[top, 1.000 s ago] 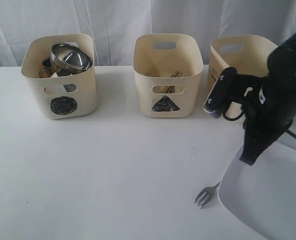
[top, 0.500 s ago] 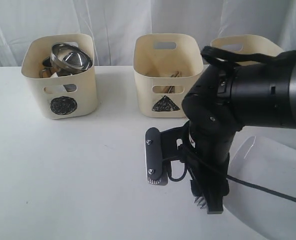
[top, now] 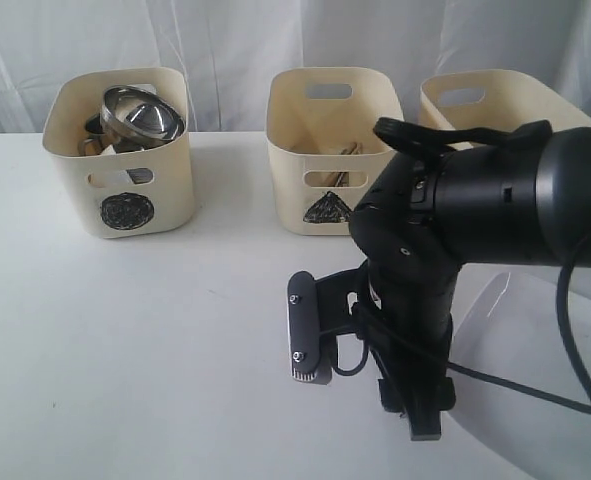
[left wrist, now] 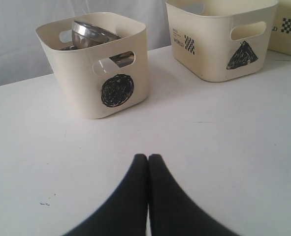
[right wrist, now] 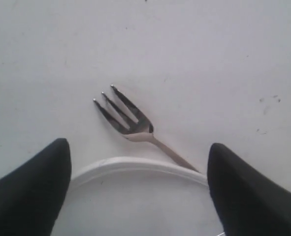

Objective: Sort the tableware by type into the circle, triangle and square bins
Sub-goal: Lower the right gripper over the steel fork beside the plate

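Note:
My right gripper is open, hanging low over the table. Its fingers straddle the rim of the large white plate. A steel fork lies just beyond that rim with its handle running under it. In the exterior view the right arm hides the fork, and the plate shows at the front right. The circle bin holds a steel bowl and other steel pieces. Wooden chopsticks show in the triangle bin. My left gripper is shut and holds nothing, above bare table in front of the circle bin.
The square bin stands at the back right, partly behind the right arm. The three bins line the table's far side before a white curtain. A black cable loops from the right arm over the plate.
The right arm swung from beside the square bin down to the front of the table, over the fork and the plate's edge. Its jaws opened wide. It now hides the fork in the exterior view.

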You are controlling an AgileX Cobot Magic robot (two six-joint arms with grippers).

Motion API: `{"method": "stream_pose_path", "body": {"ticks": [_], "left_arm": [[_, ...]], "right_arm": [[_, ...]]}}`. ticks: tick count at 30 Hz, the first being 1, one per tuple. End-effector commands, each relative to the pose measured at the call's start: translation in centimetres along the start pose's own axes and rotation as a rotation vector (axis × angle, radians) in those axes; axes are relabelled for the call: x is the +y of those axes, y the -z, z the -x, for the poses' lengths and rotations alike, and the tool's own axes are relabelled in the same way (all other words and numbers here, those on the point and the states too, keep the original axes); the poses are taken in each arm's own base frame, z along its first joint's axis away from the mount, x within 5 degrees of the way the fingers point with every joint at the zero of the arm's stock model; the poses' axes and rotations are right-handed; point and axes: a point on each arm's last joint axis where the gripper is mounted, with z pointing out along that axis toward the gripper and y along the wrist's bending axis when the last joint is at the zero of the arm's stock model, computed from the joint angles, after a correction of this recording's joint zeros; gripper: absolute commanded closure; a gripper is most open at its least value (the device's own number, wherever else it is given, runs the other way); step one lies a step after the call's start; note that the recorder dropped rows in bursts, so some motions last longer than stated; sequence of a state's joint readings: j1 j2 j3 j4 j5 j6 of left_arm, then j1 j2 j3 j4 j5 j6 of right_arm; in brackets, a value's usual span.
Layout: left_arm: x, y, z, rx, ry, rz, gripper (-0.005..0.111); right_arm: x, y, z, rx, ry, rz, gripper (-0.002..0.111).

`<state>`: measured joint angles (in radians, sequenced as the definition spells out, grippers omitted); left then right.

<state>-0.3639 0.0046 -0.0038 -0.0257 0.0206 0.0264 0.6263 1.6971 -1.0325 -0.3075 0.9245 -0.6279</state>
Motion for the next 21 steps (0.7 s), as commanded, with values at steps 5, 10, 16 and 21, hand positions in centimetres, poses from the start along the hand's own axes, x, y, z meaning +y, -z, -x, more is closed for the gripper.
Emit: {"method": "stream_pose_path", "body": {"ticks": [5, 10, 16, 21], "left_arm": [[0.0, 0.0, -0.1, 0.002, 0.006, 0.001, 0.107], [0.0, 0.0, -0.1, 0.002, 0.006, 0.001, 0.107], [0.0, 0.0, -0.1, 0.002, 0.004, 0.001, 0.107], [0.0, 0.0, -0.1, 0.002, -0.031, 0.001, 0.107]], "right_arm": [[0.9, 0.2, -1.0, 0.105, 0.182, 0.109, 0.037], [0.8, 0.1, -0.6, 0.05, 0.312, 0.096, 0.037], [0.6, -0.9, 0.2, 0.017, 0.353, 0.087, 0.037], [0.4, -2.0, 0.8, 0.003, 0.378, 0.075, 0.037]]}}
